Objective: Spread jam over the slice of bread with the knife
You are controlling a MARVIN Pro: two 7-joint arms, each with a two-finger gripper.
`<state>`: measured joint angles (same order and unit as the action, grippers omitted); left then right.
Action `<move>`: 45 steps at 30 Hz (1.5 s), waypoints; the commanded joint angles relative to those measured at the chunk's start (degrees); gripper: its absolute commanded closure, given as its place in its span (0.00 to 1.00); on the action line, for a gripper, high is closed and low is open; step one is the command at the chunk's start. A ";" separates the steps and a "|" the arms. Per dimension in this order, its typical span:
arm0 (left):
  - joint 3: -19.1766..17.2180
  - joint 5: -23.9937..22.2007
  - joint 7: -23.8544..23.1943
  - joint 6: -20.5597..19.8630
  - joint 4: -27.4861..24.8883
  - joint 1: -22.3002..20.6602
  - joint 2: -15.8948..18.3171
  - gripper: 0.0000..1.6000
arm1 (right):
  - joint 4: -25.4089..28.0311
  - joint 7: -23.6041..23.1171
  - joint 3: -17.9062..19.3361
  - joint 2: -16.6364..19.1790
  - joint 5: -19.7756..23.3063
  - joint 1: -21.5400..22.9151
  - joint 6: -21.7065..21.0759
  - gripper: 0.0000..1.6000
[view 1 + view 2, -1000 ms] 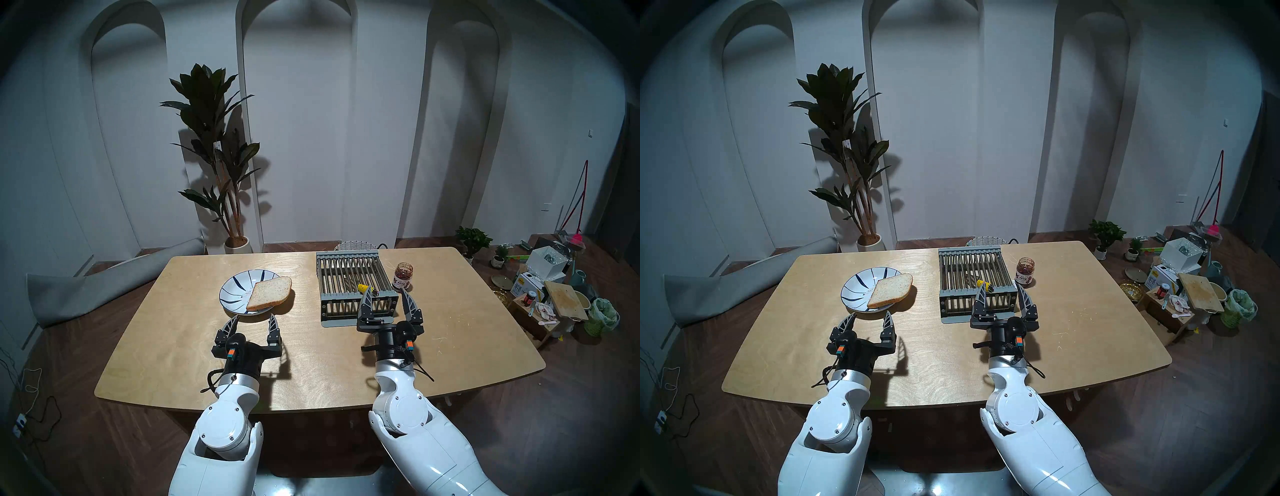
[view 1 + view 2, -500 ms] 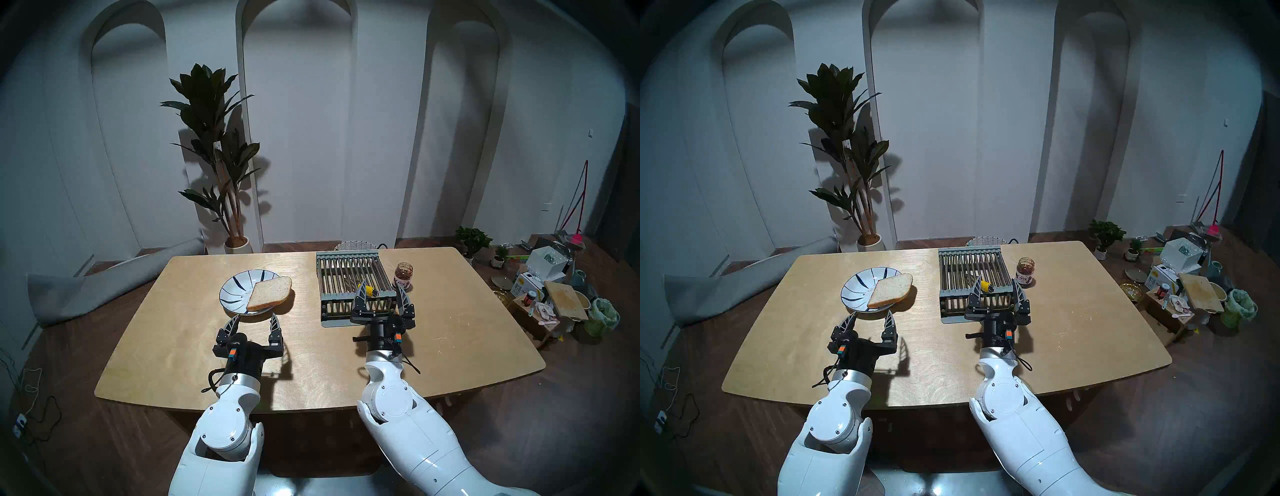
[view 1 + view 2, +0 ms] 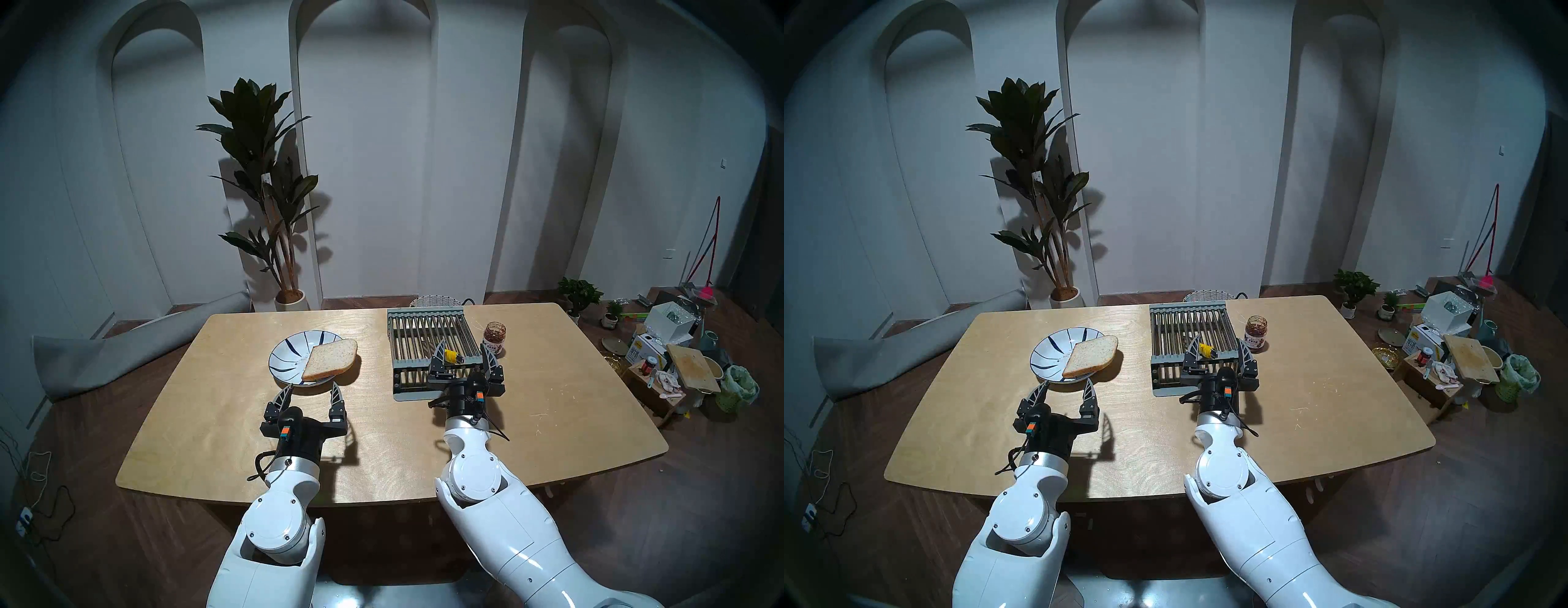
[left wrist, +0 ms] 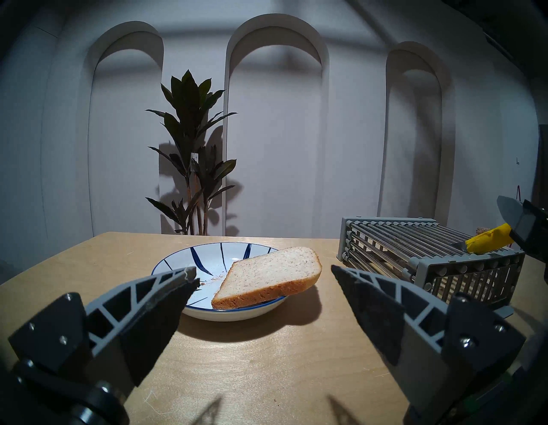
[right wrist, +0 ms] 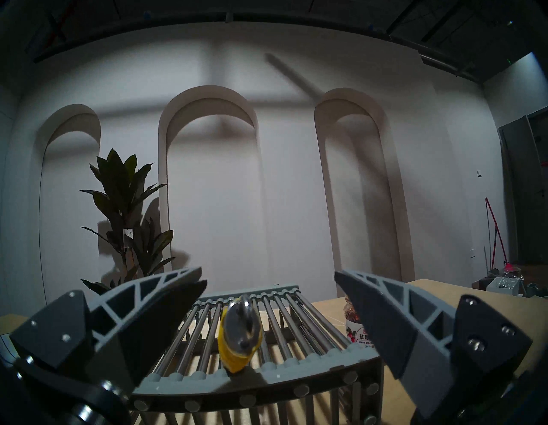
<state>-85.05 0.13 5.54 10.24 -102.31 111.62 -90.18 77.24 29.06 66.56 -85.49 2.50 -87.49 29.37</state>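
I'm easing my right gripper [image 3: 465,354], fingers spread wide, forward around the knife [image 3: 451,355] on the rack [image 3: 420,335]. The grasp is coming next. My left gripper [image 3: 310,394] is idling open.

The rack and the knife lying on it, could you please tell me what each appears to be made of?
The rack looks like matte grey plastic framing shiny metal rods, which catch highlights. The knife has a yellow handle, probably plastic, and its glossy silver end reflects like polished steel.

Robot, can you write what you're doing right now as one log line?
right gripper: open, around knife handle on rack | left gripper: open, near plate | bread: no jam | jar: untouched
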 commanded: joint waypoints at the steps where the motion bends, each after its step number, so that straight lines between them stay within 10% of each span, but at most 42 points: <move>1: 0.33 -0.24 -0.14 -0.18 -1.00 -1.02 0.10 0.00 | -1.76 0.02 -0.22 -1.42 -0.12 2.87 0.70 0.00; 15: 0.97 -0.34 0.67 -0.28 -0.69 -1.67 0.32 0.00 | -5.19 0.95 -0.14 -2.11 -0.01 5.10 0.85 0.02; 23: 1.15 -0.44 0.91 -0.27 -0.59 -1.85 0.39 0.00 | -6.75 1.46 -0.47 -2.53 -0.29 5.88 1.04 0.46; 34: 1.23 -0.68 1.19 -0.22 -0.53 -1.82 0.57 0.00 | -8.24 1.92 -1.18 -2.62 -0.70 6.27 1.25 0.53; 36: 1.25 -0.70 1.26 -0.26 -0.59 -1.76 0.62 0.00 | -8.14 2.10 -1.21 -2.73 -0.53 6.16 1.25 0.70; 37: 1.27 -0.72 1.29 -0.27 -0.62 -1.73 0.64 0.00 | -8.00 2.22 -1.22 -2.77 -0.49 6.07 1.27 1.00; 45: 1.27 -0.87 1.35 0.05 -0.84 -1.50 0.92 0.00 | -3.11 3.73 -0.26 -3.18 0.74 5.26 -0.28 1.00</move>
<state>-83.72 -0.76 7.04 9.88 -101.80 110.41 -89.42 69.62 31.87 65.37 -88.02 2.11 -82.06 30.18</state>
